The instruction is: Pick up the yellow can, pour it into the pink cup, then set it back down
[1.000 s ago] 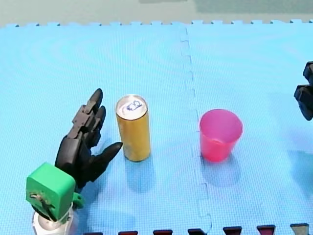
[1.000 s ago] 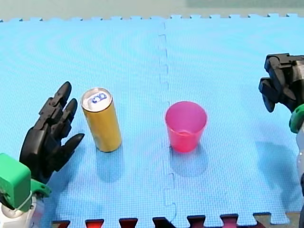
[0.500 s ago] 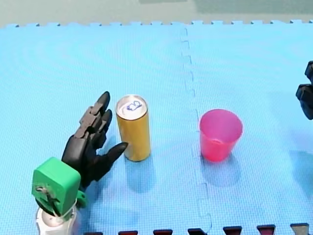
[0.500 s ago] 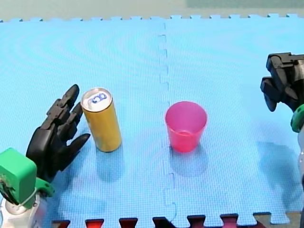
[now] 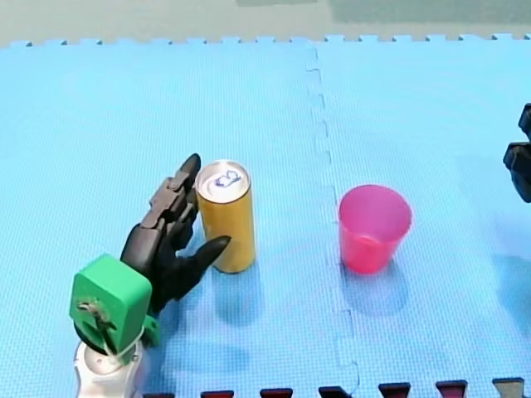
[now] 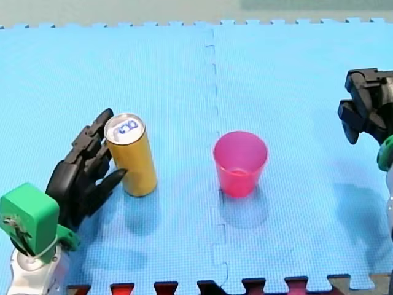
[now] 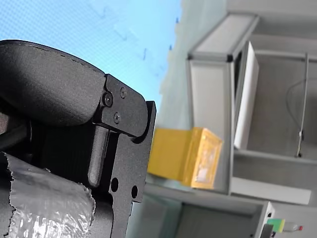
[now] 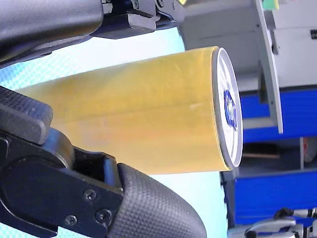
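Observation:
The yellow can (image 5: pixel 226 217) stands upright on the blue foam mat, left of centre, its silver top up. My left hand (image 5: pixel 184 228) is right beside it on its left, with the thumb reaching across the can's near side and the fingers up along its far left side, uncurled. In the second wrist view the can (image 8: pixel 148 129) lies between the black fingers (image 8: pixel 59 20) of this hand. The pink cup (image 5: pixel 374 228) stands upright a short way to the can's right. My right hand (image 6: pixel 365 104) hovers at the mat's right edge, curled and holding nothing.
A seam (image 5: pixel 325 157) in the mat (image 5: pixel 124 108) runs front to back between can and cup. The mat's toothed front edge (image 6: pixel 184 287) is close to me. A green block (image 5: pixel 110 303) sits on my left wrist. Shelving with a yellow box (image 7: pixel 185 157) stands beyond the mat.
My left hand has slid forward and right, from a gap beside the can to right up against it, with the thumb now reaching across its near side. Can, cup and right hand have stayed put.

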`<state>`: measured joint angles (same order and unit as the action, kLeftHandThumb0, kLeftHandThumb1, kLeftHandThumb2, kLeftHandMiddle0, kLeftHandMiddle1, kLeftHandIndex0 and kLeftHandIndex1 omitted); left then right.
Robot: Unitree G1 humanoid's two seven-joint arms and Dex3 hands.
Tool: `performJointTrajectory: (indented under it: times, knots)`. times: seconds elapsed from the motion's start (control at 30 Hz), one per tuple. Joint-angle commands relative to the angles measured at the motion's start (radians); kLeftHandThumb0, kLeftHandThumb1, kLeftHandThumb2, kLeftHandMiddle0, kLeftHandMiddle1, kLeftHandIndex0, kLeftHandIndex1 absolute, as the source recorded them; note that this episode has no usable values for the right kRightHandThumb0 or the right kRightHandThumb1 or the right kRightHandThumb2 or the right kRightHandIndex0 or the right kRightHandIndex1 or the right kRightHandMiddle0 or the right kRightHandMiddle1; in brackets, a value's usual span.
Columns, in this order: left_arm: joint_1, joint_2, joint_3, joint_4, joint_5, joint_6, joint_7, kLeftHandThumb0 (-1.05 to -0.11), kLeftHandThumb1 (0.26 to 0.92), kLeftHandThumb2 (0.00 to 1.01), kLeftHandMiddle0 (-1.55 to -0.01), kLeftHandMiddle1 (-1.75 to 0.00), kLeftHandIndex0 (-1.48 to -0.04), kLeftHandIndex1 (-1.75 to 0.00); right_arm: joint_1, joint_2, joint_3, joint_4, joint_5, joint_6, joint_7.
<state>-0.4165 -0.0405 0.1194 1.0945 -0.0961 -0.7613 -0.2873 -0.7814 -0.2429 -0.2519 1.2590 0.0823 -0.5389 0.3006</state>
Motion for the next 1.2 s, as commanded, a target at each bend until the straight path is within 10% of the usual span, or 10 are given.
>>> performJointTrajectory:
  times: [0.0,1.17]
  knots:
    - [-0.007,0.000,0.004,0.004,-0.005,0.004,-0.005,-1.048,0.821,0.00,-0.13,0.00,-0.17,0.00,0.002,-0.002,0.000,-0.003,0.002,-0.002,-0.002]
    - [-0.056,0.000,-0.014,0.053,0.017,0.043,-0.051,-1.048,0.777,0.00,-0.10,0.00,-0.16,0.00,0.024,-0.010,0.026,-0.032,-0.011,-0.008,-0.032]
